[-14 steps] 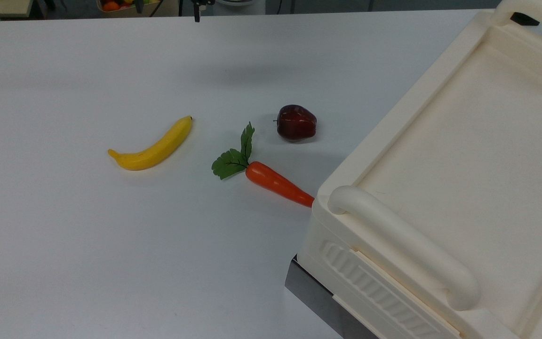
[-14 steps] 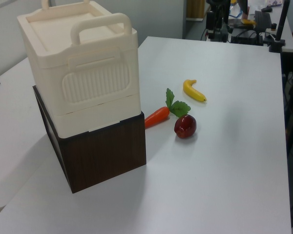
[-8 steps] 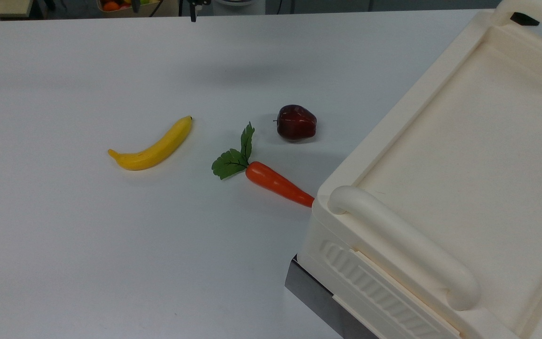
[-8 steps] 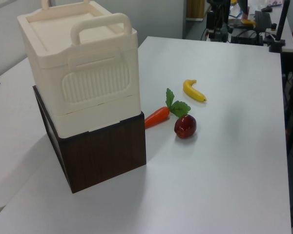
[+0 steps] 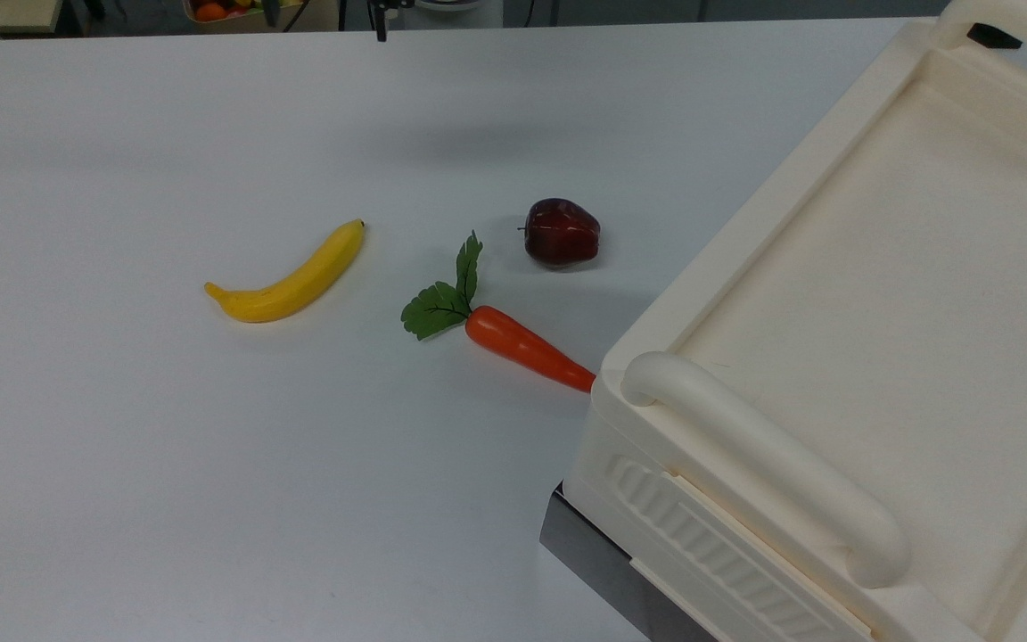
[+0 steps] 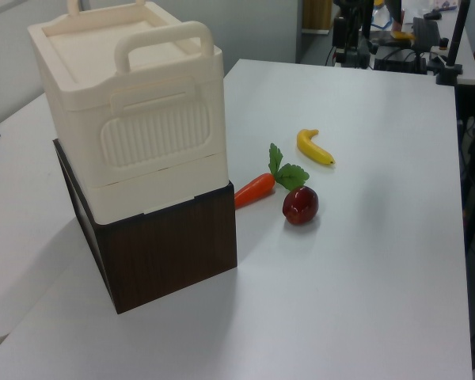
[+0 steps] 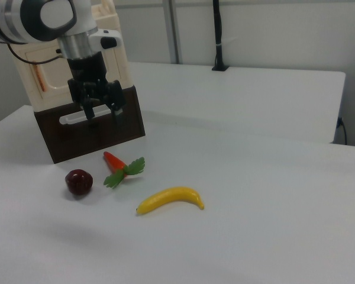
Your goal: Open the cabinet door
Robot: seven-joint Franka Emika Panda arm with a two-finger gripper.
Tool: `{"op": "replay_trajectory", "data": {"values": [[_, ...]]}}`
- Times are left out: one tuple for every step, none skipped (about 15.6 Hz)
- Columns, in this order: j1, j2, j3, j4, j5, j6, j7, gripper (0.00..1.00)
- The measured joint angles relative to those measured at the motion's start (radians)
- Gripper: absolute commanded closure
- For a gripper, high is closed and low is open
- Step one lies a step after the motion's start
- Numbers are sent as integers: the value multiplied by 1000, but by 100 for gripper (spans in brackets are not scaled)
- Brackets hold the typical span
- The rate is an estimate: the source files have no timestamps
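- Right view: gripper (image 7: 100,111) hangs in front of the cabinet (image 7: 44,71), fingers parted, nothing between them.
- Cabinet door (image 7: 34,76) faces the right view's camera, copper-brown strip along one edge.
- Left view: cabinet sits on a dark wood base (image 6: 165,252).
- Top view: carrot (image 5: 527,349) tip touches the cabinet; apple (image 5: 562,232) and banana (image 5: 290,278) lie apart on the table (image 5: 166,464).

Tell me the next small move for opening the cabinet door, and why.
Probably bring the gripper closer toward the cabinet. In the right view it hangs in front of the cabinet's lower dark part, fingers apart, holding nothing; contact with the white bar behind it cannot be told.
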Motion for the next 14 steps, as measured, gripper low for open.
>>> {"op": "replay_trajectory", "data": {"values": [[3, 3, 8, 10, 22, 5, -1, 0], [5, 6, 22, 21, 37, 18, -4, 0], [7, 9, 41, 31, 48, 41, -13, 0], [8, 10, 63, 37, 52, 64, -21, 0], [8, 12, 85, 43, 54, 80, -40, 0], [9, 14, 107, 51, 57, 89, -66, 0], [10, 18, 128, 60, 68, 94, -95, 0], [11, 25, 146, 73, 85, 99, -115, 0], [11, 35, 164, 88, 100, 101, -132, 0], [11, 47, 184, 104, 109, 111, -141, 0], [11, 60, 203, 115, 112, 135, -150, 0], [14, 72, 219, 122, 114, 167, -157, 0], [25, 89, 235, 128, 114, 222, -170, 0], [37, 101, 240, 130, 114, 255, -183, 0]]}}
